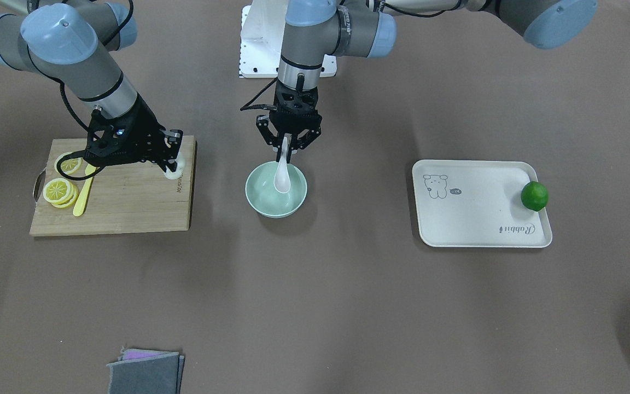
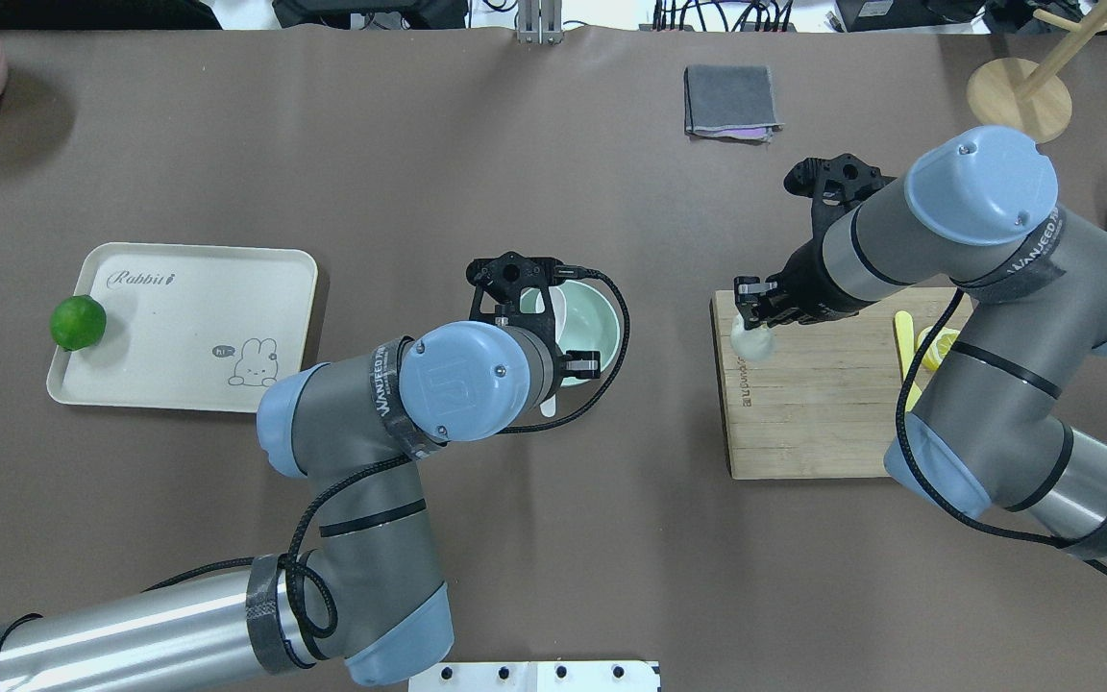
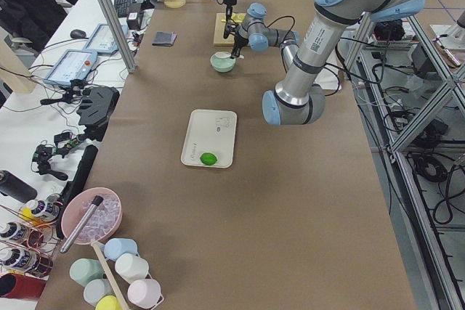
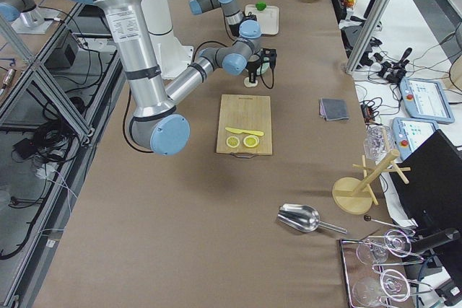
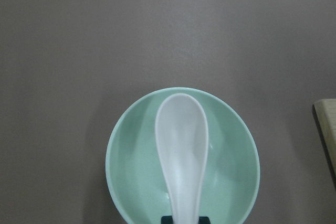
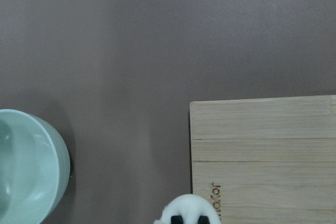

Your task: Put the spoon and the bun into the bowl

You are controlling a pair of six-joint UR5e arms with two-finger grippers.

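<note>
My left gripper (image 1: 287, 155) is shut on the handle of the white spoon (image 1: 282, 176) and holds it nearly level over the mint-green bowl (image 1: 257, 200), with the scoop above the bowl. The left wrist view shows the spoon (image 5: 181, 150) held over the bowl (image 5: 123, 145). My right gripper (image 1: 172, 167) is shut on the white bun (image 1: 175, 172) at the corner of the wooden cutting board (image 1: 129, 205) nearest the bowl. The right wrist view shows the bun (image 6: 189, 205) between the finger pads, and the bowl (image 6: 31, 166) to its left.
Lemon slices (image 1: 60, 190) and a yellow plastic knife (image 1: 82, 201) lie on the board's far side from the bowl. A white tray (image 1: 473, 219) holds a green lime (image 1: 534, 196). A folded grey cloth (image 1: 145, 373) lies at the table's operator-side edge.
</note>
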